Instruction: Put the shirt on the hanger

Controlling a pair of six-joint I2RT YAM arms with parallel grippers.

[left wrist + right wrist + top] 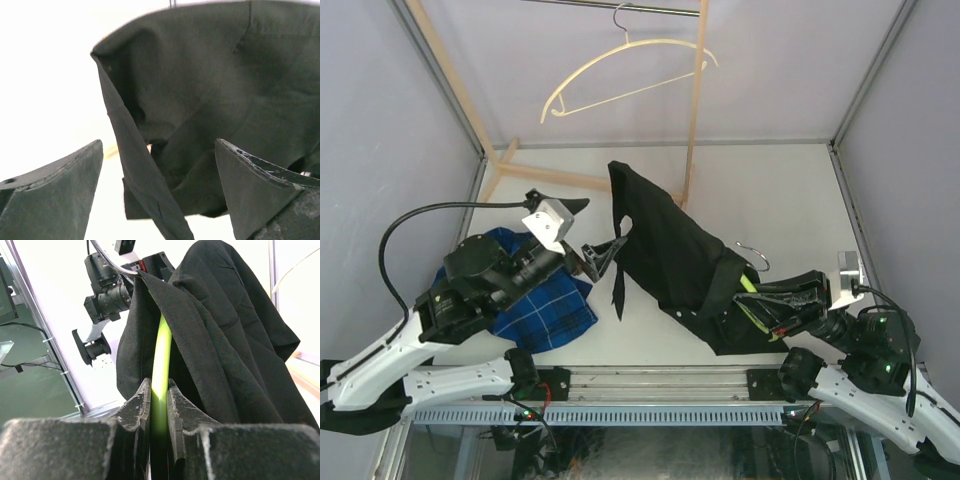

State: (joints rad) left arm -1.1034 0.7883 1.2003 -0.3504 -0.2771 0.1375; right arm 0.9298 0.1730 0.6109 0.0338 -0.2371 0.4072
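Observation:
The black shirt (pixel 670 255) hangs draped over the lime-green hanger (pixel 752 288), held up above the table's middle. My right gripper (pixel 775 305) is shut on the hanger's green bar (pixel 161 355), with the shirt (pixel 220 325) falling on both sides of it. The metal hook (pixel 752 255) sticks out near the collar. My left gripper (pixel 605 255) is at the shirt's left edge and is open. In the left wrist view its fingers (pixel 55 195) stand wide apart. A loose strip of the shirt (pixel 145 175) hangs between them without being pinched.
A blue plaid shirt (pixel 545 305) lies on the table under my left arm. A cream hanger (pixel 620 75) hangs from the rail at the back. A wooden frame post (pixel 695 110) stands just behind the black shirt. Grey walls close in both sides.

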